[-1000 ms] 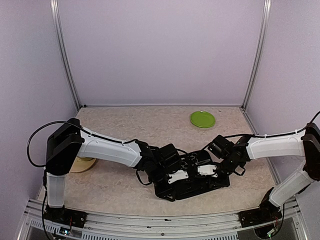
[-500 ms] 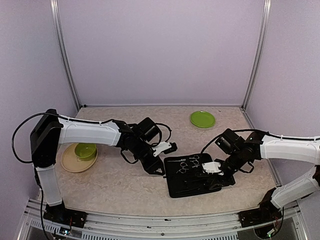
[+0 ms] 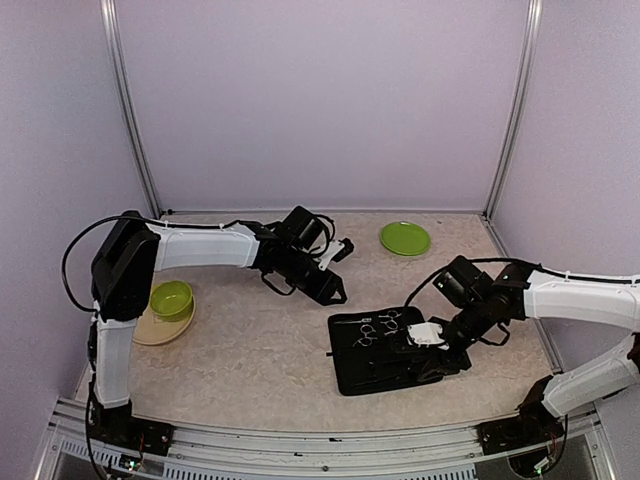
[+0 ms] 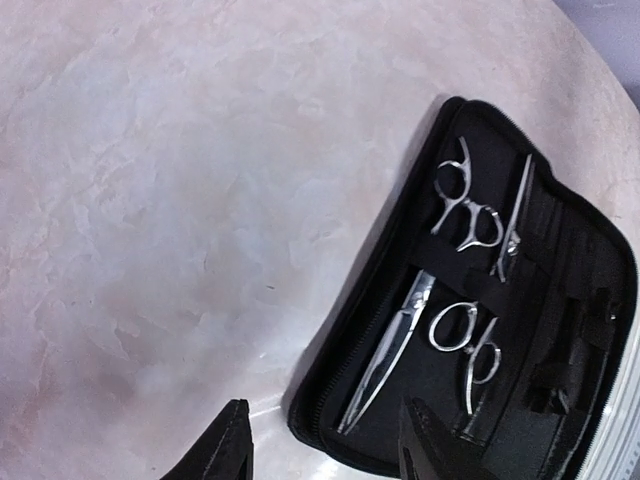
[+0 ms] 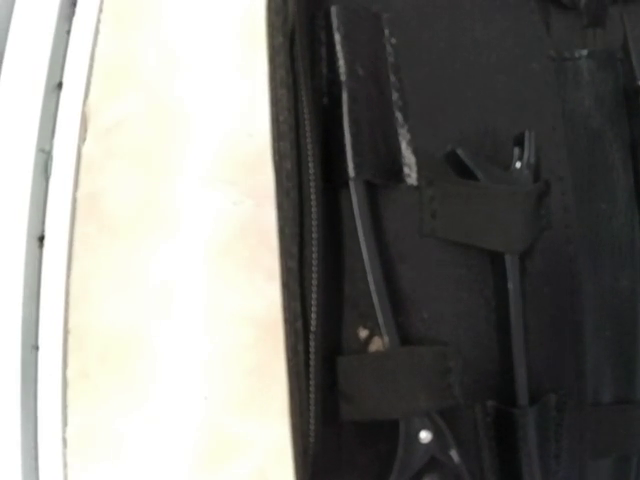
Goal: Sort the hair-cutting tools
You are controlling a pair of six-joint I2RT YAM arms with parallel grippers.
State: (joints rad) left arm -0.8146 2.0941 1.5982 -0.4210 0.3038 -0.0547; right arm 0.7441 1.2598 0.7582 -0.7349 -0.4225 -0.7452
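Two scissors (image 4: pixel 465 205) in case (image 4: pixel 570 290), just beyond spread, empty left fingers (image 4: pixel 228 448); right fingers (image 3: pixel 421 339): state unclear.

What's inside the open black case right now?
Two silver scissors and black hair clips held under straps. The right claw covers part of the case, hiding whatever lies there.

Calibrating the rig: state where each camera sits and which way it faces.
Top: above and behind the bases, looking down on the table; both arms, left gripper and right gripper show.
Left wrist: raised, looking down at the open case and two scissors; its fingertips show.
Right wrist: close over the case, on black clips; no fingers show.
Shared: all three see the case.
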